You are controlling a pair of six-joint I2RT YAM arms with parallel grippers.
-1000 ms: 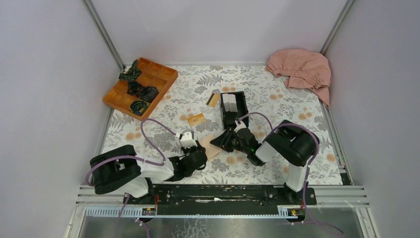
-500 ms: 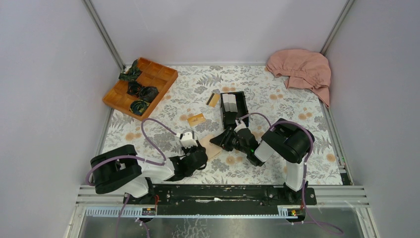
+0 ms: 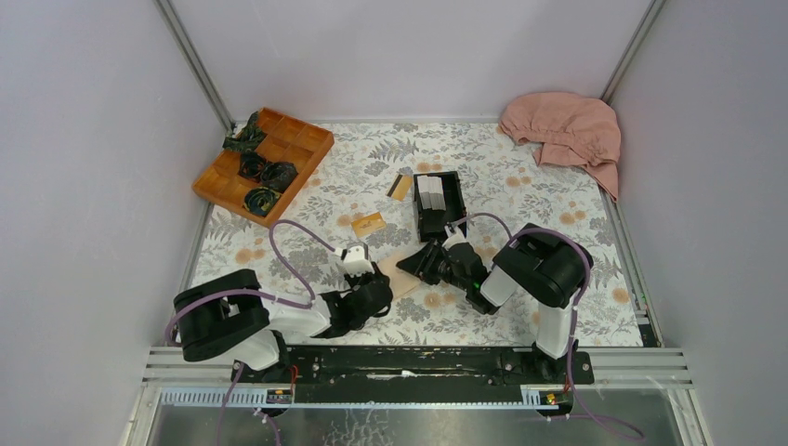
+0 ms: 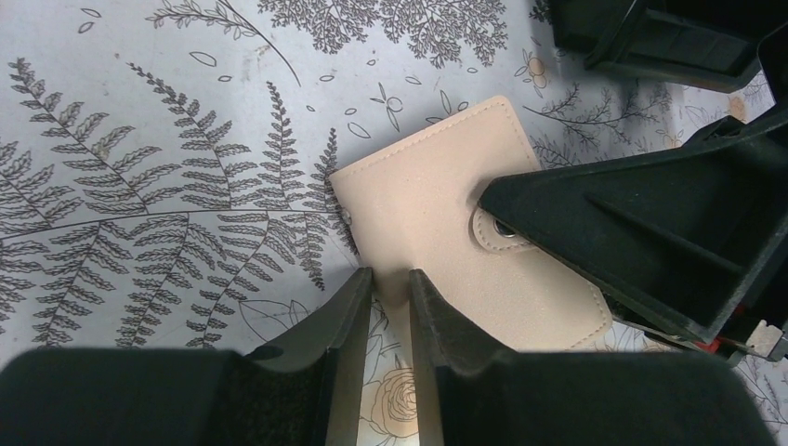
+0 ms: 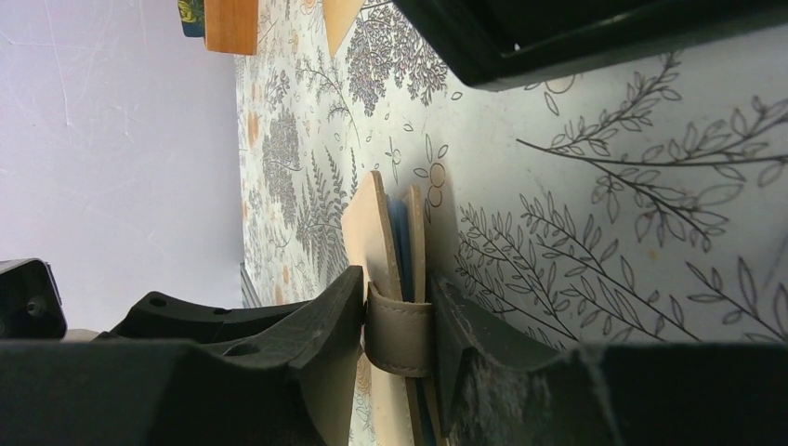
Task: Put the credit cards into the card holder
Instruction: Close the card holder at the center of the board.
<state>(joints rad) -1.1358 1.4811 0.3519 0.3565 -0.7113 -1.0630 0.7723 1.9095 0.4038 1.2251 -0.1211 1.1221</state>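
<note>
The card holder (image 3: 401,271), a folded tan wallet, lies low over the floral cloth between my two grippers. My left gripper (image 4: 390,288) is shut on its near edge, with the leather pinched between the fingers. My right gripper (image 5: 398,321) is shut across the snap tab, one finger on each face of the card holder (image 5: 376,242), which stands on edge in that view. A black finger of the right gripper (image 4: 641,232) covers the snap. One orange credit card (image 3: 369,223) lies flat behind the wallet. Another credit card (image 3: 400,187), with a black band, lies flat beside the black box.
A black open-topped box (image 3: 437,200) stands just behind my right gripper (image 3: 420,263). An orange divided tray (image 3: 263,163) with dark bundles sits at the back left. A pink cloth (image 3: 564,130) lies in the back right corner. Grey walls close in both sides.
Both grippers and the wallet have shifted very slightly to the right. Both grips look unchanged.
</note>
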